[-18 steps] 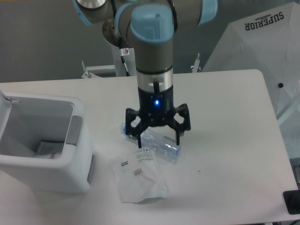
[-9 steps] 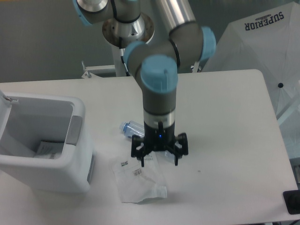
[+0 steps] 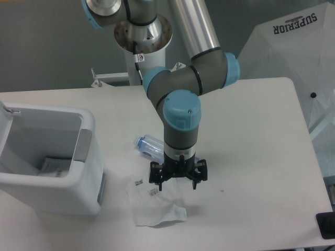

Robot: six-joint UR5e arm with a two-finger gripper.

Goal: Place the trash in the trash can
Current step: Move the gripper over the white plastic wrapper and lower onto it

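Partway down, fingers (image 3: 178, 182) spread, above bottle (image 3: 149, 146)

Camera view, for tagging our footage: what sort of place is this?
Probably a robotics lab: an industrial arm bolted at a plain white table, a white photo umbrella beside it, and staged trash near a bin.

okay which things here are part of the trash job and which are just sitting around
Part of the job:
plastic bottle
plastic bag
trash can
tool, partway down over the bottle and bag

Just around:
white umbrella
paper already inside the can
black item at the table's edge
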